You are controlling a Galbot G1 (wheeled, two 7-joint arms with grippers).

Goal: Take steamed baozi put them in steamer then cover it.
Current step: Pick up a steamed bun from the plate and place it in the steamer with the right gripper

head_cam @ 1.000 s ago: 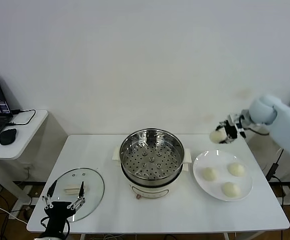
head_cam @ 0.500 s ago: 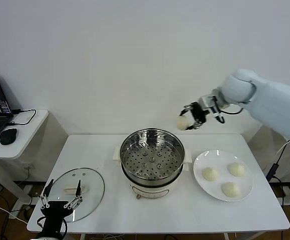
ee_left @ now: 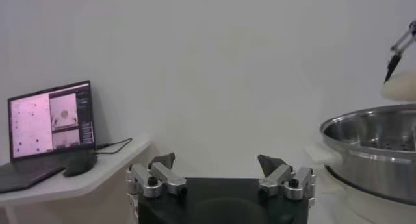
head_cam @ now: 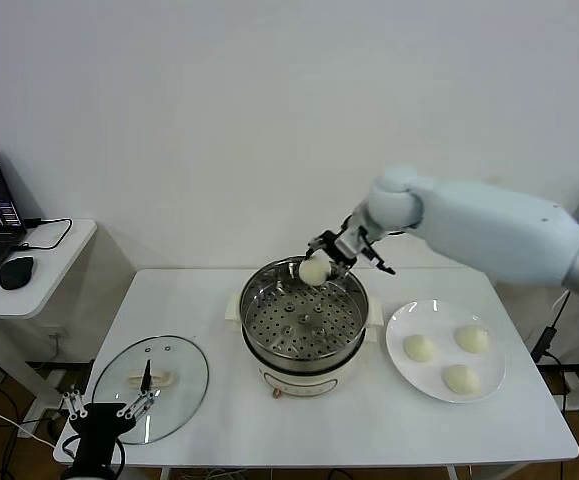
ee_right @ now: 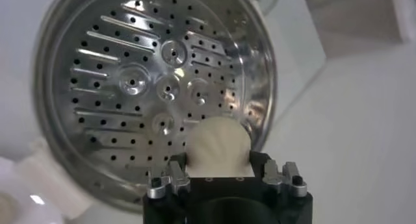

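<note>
Bright, even, diffuse light. Soft faint shadows just beside the steamer base on the table. Specular glare on steamer rim and perforated tray, strongest in right wrist view. That view is soft, blurred around the steamer. Laptop screen glows, unclipped.

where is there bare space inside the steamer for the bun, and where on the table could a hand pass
The round steel steamer's perforated tray is wholly bare; the right gripper holds a cream-white bun above its far rim. On the white table, bare patches lie between the clear glass lid and steamer, and along the front edge. The white plate with three buns crowds the right.
</note>
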